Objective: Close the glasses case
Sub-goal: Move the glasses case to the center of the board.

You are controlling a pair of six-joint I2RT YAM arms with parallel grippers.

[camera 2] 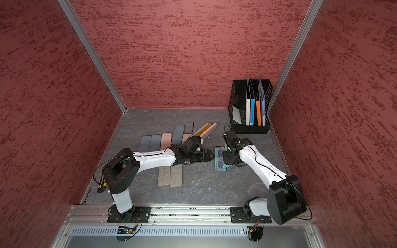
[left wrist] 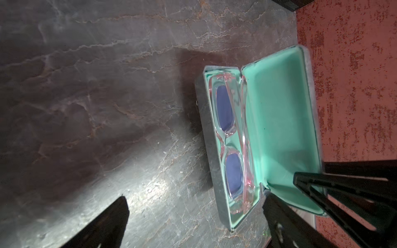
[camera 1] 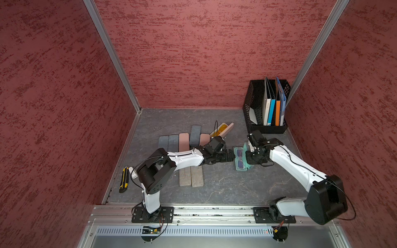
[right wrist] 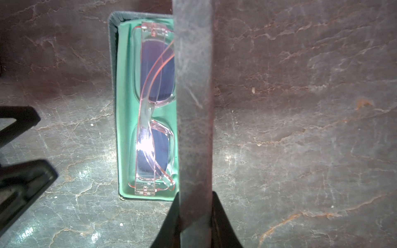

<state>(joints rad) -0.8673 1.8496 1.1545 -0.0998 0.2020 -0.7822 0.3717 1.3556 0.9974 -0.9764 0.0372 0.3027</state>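
Case (camera 1: 240,160) lies open on the table (camera 1: 225,189) between the two claws, its green-lined base flat and its lid (left wrist: 279,120) raised on the hinge. Right claw (right wrist: 194,219) is pressed onto the lid's free long edge, one finger on each face, near one end of the case; in the right wrist view the lid shows edge-on and hides a strip of the base. Left claw (left wrist: 194,198) is spread wide and hangs low just beside the case on the side away from the lid; whether it touches the base cannot be told. Glasses (left wrist: 225,111) with a clear pink frame and dark lenses lie folded inside the base, directly under the lid's swing. Beyond the left claw from the case, a row of flat cases (camera 1: 184,141) lies side by side, partly under the left arm. Behind them, a pink case (camera 1: 222,130) sits open with a yellow lining. A black rack (camera 1: 266,126) of folders stands behind the case, near the right arm's wrist but apart from it. A yellow cutter (camera 1: 124,179) lies well apart from the case, at the table's edge past the left arm.
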